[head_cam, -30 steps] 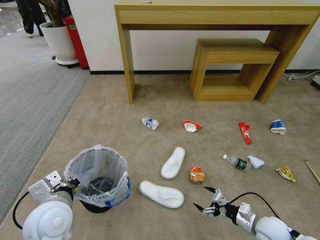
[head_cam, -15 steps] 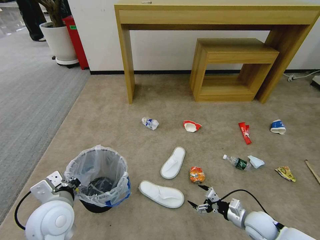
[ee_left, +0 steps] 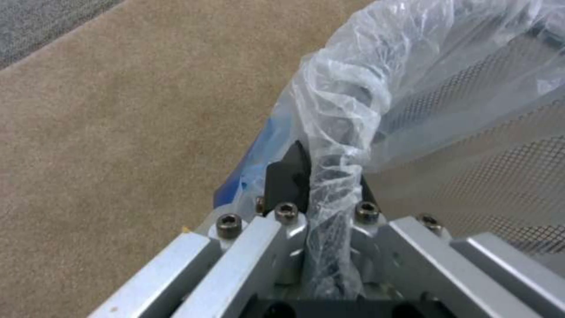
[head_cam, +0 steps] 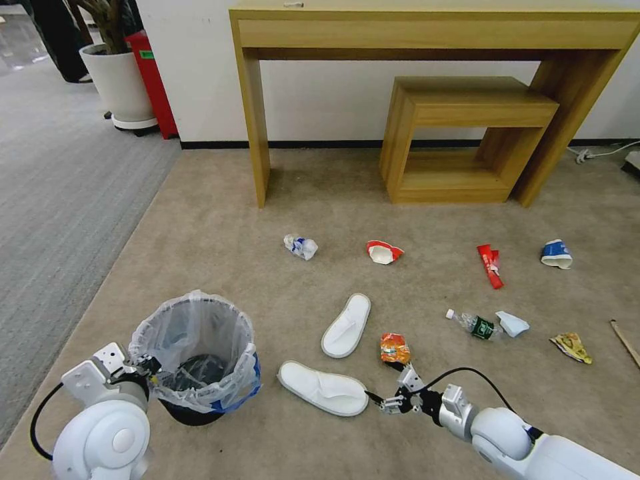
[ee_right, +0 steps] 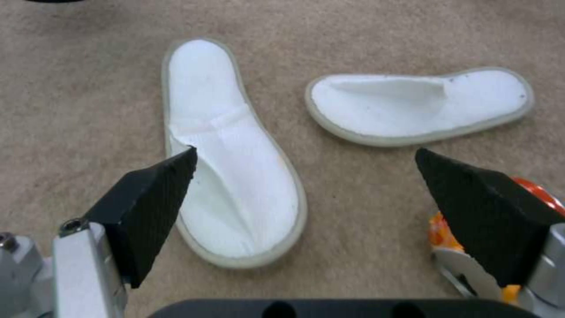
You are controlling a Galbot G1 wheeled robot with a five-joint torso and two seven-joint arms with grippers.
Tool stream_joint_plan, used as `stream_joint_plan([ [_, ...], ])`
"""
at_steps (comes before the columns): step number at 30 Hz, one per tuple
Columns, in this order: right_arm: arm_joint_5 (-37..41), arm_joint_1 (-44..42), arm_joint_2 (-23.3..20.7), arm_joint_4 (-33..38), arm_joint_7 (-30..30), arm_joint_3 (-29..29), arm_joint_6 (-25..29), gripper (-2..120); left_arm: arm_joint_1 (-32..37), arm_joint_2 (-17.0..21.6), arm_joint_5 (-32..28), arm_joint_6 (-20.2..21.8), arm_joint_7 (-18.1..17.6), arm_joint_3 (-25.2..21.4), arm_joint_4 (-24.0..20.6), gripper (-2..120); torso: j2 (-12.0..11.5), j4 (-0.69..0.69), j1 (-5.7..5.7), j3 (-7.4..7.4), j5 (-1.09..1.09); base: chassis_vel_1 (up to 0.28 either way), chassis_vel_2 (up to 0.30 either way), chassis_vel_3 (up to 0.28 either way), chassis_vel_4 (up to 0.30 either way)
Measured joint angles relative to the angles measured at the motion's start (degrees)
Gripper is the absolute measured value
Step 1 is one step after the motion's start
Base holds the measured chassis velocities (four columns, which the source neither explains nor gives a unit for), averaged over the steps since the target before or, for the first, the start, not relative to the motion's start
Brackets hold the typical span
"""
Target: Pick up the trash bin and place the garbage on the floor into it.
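Note:
The trash bin, lined with a crinkly clear bag, stands on the beige floor at lower left. My left gripper is shut on its bag-covered rim. My right gripper hangs open low over the carpet, between the near white slipper and the crushed orange can. The second slipper lies just beyond. Further out lie a crushed red-white cup, red wrapper, blue-white cup, small bottle, tissue and yellow wrapper.
A wooden desk with a smaller wooden bench under it stands against the far wall. A potted plant and a red box sit at far left on grey carpet. A wooden stick lies at the right edge.
My right gripper has moved left and lower, from beside the crushed orange can toward the end of the near slipper, staying open. The left gripper and bin have not moved.

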Motion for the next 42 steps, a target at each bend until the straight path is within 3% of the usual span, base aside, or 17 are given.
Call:
stream_joint_plan([
  [42, 0.67, 5.52, 2.18, -4.41, -0.97, -8.10, 1.20, 88, -0.04, -0.26, 0.47, -0.46, 0.50, -0.27, -0.14, 1, 0.00, 0.00, 0.00, 0.00, 0.00, 0.000, 0.000, 0.000, 0.000],
])
